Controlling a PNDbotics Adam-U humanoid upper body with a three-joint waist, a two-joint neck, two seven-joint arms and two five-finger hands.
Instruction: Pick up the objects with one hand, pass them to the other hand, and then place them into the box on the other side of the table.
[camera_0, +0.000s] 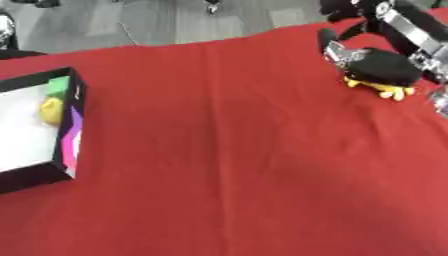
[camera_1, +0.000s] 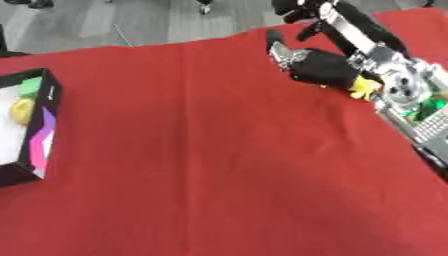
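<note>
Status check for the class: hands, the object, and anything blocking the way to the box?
Right hand over yellow toy, far right; grip unclear. Left hand out of view. Box at left edge, yellow and green items inside. Red cloth between.

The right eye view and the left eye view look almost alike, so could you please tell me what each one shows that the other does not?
Only the right eye view shows the right arm's silver joint and something green just below it at the right edge. Only the left eye view shows more of the box's white floor, reaching further left. Both show the red tablecloth, the black box at the left with a yellow object and a green one inside, and the right hand at the far right over a yellow thing. The left hand appears in neither.
</note>
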